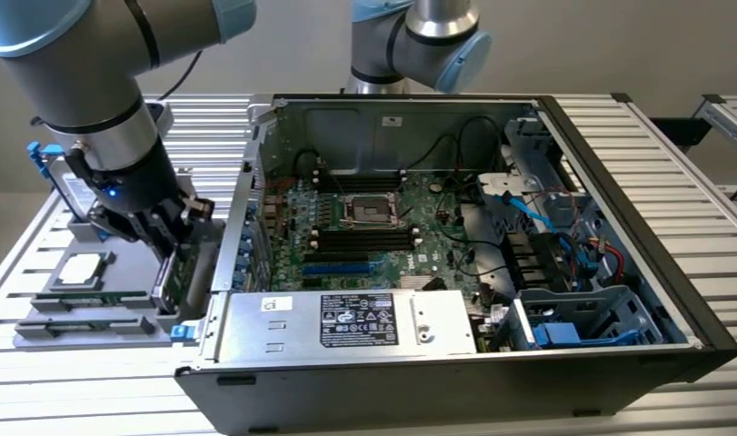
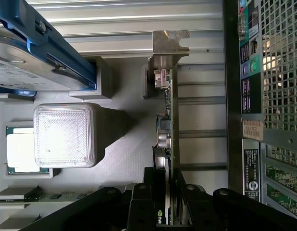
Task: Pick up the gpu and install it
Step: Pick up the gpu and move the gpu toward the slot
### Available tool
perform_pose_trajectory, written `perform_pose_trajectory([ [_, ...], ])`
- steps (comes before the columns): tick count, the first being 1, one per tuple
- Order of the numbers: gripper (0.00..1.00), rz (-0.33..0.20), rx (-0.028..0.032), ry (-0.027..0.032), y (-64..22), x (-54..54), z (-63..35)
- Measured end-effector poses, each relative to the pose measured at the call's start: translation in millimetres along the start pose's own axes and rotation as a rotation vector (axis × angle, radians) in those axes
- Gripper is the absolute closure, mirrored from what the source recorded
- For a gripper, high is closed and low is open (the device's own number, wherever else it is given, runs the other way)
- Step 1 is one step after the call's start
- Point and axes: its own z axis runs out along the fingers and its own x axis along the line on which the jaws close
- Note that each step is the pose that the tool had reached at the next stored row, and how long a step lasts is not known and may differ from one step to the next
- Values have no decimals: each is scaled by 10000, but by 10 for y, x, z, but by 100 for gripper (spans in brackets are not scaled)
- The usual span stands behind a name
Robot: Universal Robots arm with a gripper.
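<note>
The gpu (image 1: pixel 178 272) stands on edge in the grey parts holder (image 1: pixel 53 331), just outside the open computer case's side wall on the exterior view's left. Its green board face shows below my fingers. In the wrist view the gpu (image 2: pixel 170 115) is edge-on, with its silver end bracket (image 2: pixel 170 45) at the far end. My gripper (image 1: pixel 174 238) reaches down over it from above. The black fingers (image 2: pixel 151 204) are on either side of the card, and my gripper (image 2: pixel 170 204) is opening to let go of it.
The open computer case (image 1: pixel 695 336) lies on its side with the motherboard (image 1: pixel 356 227) facing up and a power supply (image 1: pixel 343 322) at the front. The holder also carries a processor chip (image 1: pixel 80 270), memory strips (image 1: pixel 84 300) and a hard drive with blue rails (image 2: pixel 28 53).
</note>
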Motion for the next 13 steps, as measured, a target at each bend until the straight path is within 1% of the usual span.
perform_pose_trajectory([
  [3, 73, -3, -16, 0, 2, -3, -25],
  [7, 73, -9, -59, 2, 5, -7, -72],
  [10, 73, -12, -102, 4, 9, -12, -120],
  [13, 73, -13, -159, 7, 12, -15, -170],
])
